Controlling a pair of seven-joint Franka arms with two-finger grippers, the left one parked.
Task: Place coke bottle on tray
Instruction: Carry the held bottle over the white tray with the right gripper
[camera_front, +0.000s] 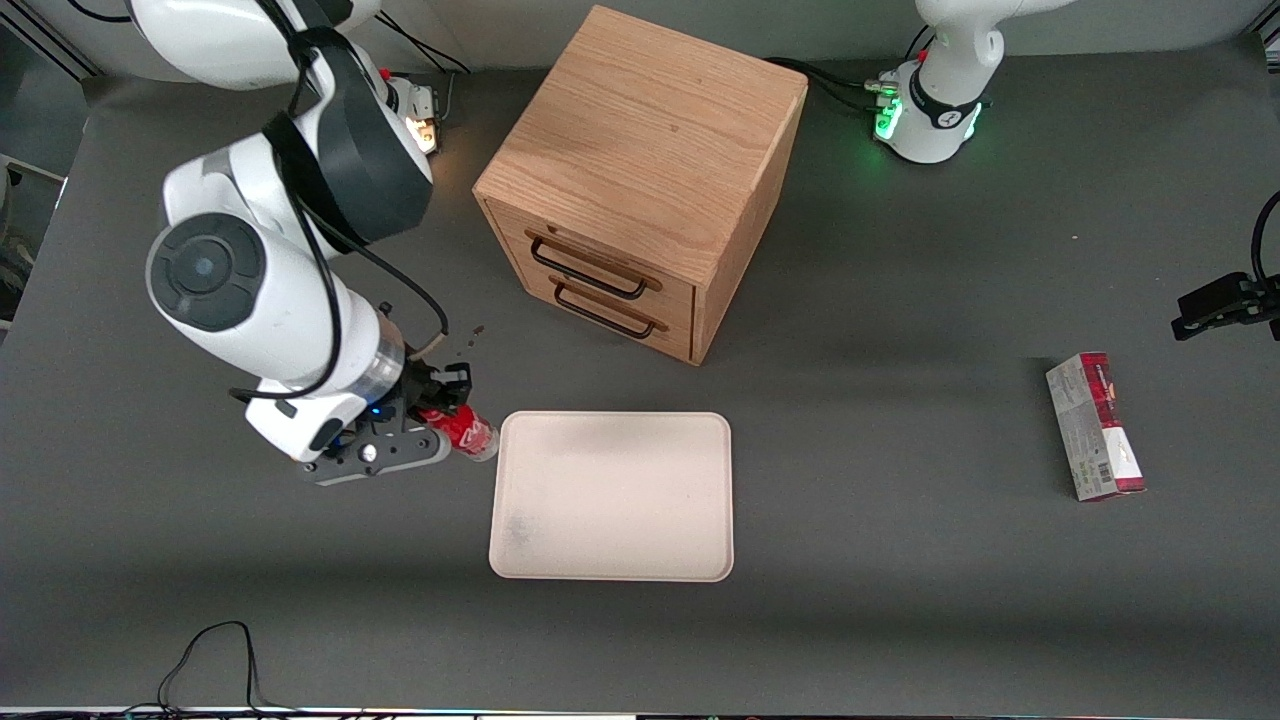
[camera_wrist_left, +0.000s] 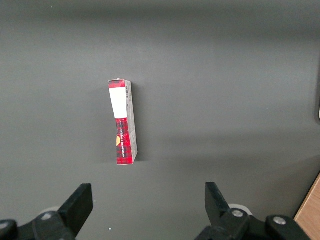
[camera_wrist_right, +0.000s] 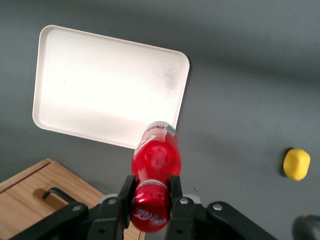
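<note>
My right gripper is shut on the coke bottle and holds it by the neck under the red cap, above the table, just beside the tray's edge toward the working arm's end. In the right wrist view the bottle hangs base-down between the fingers, its clear base over the tray's rim. The pale cream tray lies flat and bare, nearer the front camera than the wooden cabinet.
A wooden drawer cabinet with two black handles stands farther from the front camera than the tray. A red-and-grey carton lies toward the parked arm's end. A yellow lump shows on the table in the right wrist view.
</note>
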